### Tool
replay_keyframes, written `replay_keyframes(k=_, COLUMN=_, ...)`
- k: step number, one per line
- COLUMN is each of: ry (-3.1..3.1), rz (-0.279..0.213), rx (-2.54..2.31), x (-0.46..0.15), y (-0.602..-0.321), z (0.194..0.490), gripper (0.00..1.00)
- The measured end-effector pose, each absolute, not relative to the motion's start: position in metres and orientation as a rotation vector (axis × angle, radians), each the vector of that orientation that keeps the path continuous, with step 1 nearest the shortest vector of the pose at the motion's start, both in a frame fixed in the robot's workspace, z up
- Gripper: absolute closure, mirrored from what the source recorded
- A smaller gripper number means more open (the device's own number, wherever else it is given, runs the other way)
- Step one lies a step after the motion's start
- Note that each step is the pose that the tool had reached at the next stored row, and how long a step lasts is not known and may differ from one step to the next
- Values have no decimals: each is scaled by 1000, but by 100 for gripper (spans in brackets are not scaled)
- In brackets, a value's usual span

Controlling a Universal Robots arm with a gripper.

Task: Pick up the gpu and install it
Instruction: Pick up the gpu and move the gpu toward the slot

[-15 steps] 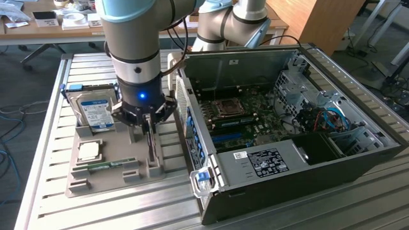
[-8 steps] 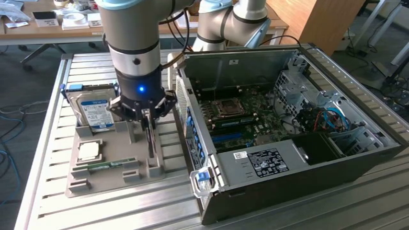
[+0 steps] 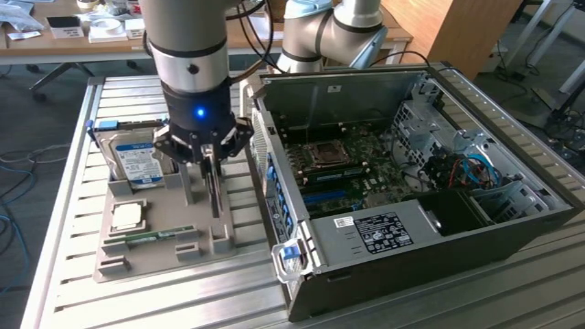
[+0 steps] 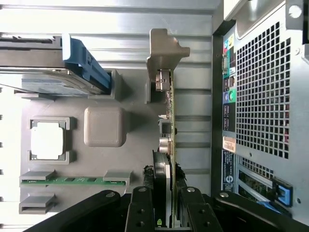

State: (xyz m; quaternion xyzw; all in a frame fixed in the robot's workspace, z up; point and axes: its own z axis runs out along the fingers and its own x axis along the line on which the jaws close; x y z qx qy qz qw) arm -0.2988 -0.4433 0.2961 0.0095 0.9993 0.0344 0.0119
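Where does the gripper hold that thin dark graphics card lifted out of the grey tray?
The gripper pinches the dark flat graphics card by its upper long edge, from straight above, squeezing its two flat faces: it is lifted out of the grey plastic holder.

Robot arm (image 3: pixel 188 41): silver-grey tube w/ pale grey rounded joints (image 3: pixel 320 31); black wrist section w/ a small blue LED (image 3: pixel 200 112) lit; black cables (image 3: pixel 262 41) run alongside. Gripper (image 3: pixel 211 164): black, w/ hinged finger links spreading from a round hub; small round screws (image 4: pixel 141 190) at the pivots; matt finish.
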Motion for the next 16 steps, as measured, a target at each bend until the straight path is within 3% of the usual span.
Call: replay_keyframes(k=16, ry=3116, rz=107, rx=29, x=-299, y=-443, z=335, gripper=73)
